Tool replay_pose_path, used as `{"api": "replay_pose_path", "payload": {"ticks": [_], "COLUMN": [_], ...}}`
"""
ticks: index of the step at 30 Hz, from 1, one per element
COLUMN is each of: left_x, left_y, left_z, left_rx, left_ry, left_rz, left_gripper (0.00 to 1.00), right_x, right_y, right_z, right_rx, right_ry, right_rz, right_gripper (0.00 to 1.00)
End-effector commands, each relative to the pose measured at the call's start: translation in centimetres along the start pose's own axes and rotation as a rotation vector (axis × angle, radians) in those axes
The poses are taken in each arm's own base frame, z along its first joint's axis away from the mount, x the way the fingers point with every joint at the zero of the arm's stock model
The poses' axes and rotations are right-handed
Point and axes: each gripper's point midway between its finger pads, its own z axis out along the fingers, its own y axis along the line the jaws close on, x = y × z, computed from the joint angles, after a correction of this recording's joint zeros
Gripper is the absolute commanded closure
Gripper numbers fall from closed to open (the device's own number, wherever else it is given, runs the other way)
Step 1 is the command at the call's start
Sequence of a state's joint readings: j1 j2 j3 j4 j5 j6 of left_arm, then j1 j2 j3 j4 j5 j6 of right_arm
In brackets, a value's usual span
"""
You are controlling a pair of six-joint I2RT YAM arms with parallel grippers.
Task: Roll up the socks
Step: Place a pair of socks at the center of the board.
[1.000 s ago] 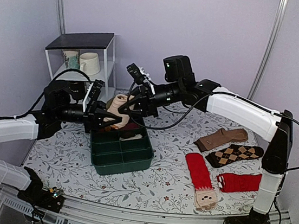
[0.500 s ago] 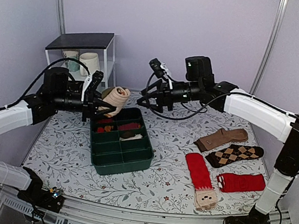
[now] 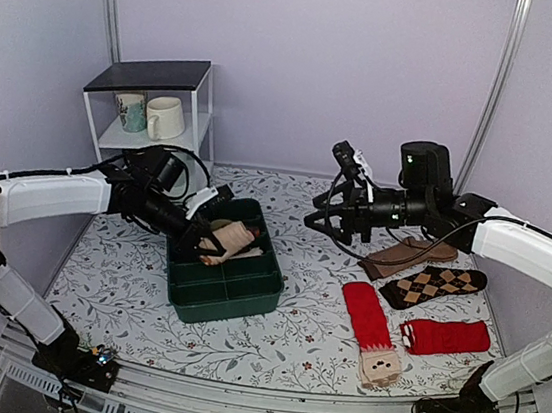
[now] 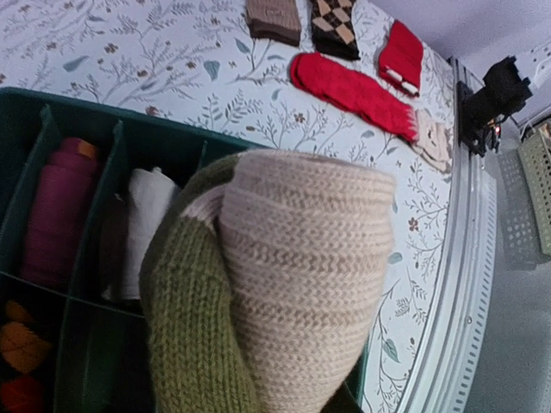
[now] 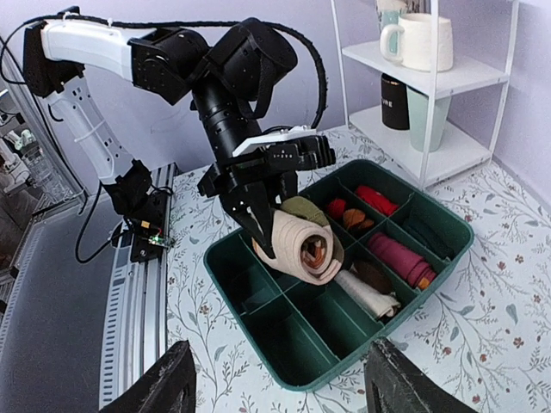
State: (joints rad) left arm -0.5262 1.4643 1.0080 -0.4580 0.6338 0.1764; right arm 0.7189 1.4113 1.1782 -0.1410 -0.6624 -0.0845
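Centre-left, my left pincer is clenching the rolled socks over the tray — my right pincer is hanging released.

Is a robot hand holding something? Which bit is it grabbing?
Yes. The left gripper holds the rolled socks, pinched across the roll's rounded side, above the green tray. The right gripper is open and holds nothing.

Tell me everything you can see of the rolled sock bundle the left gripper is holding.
The rolled socks are a thick beige knit bundle with an olive-green band, the spiral end showing brown inside. The left gripper pinches it, tilted, over the green tray; whether it touches the tray is unclear.
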Motion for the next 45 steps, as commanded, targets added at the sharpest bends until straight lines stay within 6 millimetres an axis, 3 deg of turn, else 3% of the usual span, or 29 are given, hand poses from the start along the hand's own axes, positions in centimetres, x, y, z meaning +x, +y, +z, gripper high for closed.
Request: {"api": "replay_pose_path", "payload": {"ticks": [1, 4, 10, 16, 24, 31, 37, 42, 45], "left_x": [0.0, -1.7, -1.8, -1.6, 2.2, 2.3, 3.9, 4.9, 6.2], "left_y": [-1.4, -1.0, 1.3, 0.4, 0.1, 1.7, 3.6, 2.5, 2.9], "left_z": [2.6, 4.2, 5.9, 6.5, 7.6, 8.4, 8.7, 10.3, 10.8], "left_rx": [-0.009, -0.050, -0.138, -0.140, -0.148, -0.217, -0.311, -0.278, -0.286], "left_ry": [0.088, 0.107, 0.158, 0.183, 0.301, 0.339, 0.438, 0.485, 0.539], "left_rz": [-0.029, -0.034, 0.005, 0.024, 0.017, 0.037, 0.074, 0.127, 0.131], "left_gripper": [1.00, 1.00, 1.00, 1.00, 1.00, 1.00, 1.00, 1.00, 1.00], "right_x": [0.3, 0.9, 1.9, 2.2, 2.6, 2.8, 3.4, 3.7, 3.7], "right_y": [-0.1, -0.3, 0.0, 0.1, 0.1, 0.2, 0.2, 0.1, 0.1], "right_z": [-1.2, -1.3, -1.6, -2.1, -1.8, -1.9, -2.0, -1.8, -1.7], "right_rx": [0.045, 0.057, 0.049, 0.063, 0.055, 0.050, 0.059, 0.056, 0.054], "right_ry": [-0.022, -0.019, -0.017, -0.015, -0.010, -0.010, 0.003, 0.011, 0.013], "right_rz": [0.012, 0.020, 0.044, 0.052, 0.066, 0.079, 0.087, 0.092, 0.094], "right_gripper": [0.34, 0.34, 0.35, 0.35, 0.35, 0.36, 0.36, 0.36, 0.36]}}
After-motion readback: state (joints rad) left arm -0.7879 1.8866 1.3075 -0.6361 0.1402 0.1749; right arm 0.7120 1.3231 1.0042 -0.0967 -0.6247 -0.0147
